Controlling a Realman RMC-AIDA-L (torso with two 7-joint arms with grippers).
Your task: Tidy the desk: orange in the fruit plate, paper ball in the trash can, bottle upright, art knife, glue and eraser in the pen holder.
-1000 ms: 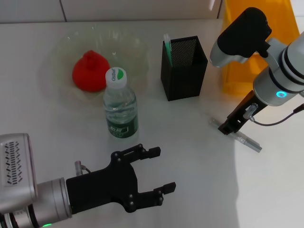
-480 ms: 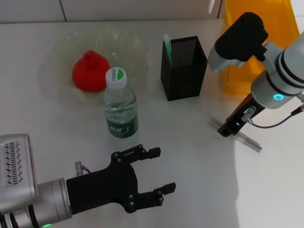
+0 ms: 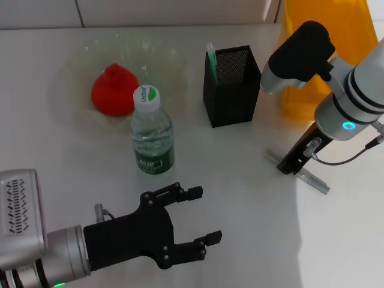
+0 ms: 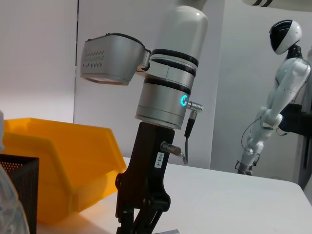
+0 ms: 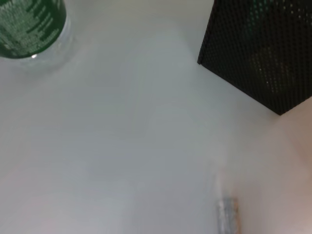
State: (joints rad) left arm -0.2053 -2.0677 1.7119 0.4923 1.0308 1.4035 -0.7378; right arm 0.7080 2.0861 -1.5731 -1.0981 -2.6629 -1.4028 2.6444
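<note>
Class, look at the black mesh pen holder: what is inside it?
A green-and-white stick-like item stands in the pen holder's back left corner, its top poking above the rim. The rest of the inside is hidden by the dark mesh walls.

Black mesh pen holder (image 3: 232,86), green-labelled bottle (image 3: 152,132), yellow bin (image 3: 324,57).

1. my right gripper (image 3: 290,165) points down at the desk on my right side, its black tip low and close to the surface.
2. my right wrist above it is tilted, a ring light glowing on the white forearm.
3. my left gripper (image 3: 193,221) hovers low at the near left, lying flat, fingers (image 3: 187,193) spread wide apart and empty.
4. my left forearm reaches in from the near left corner.
</note>
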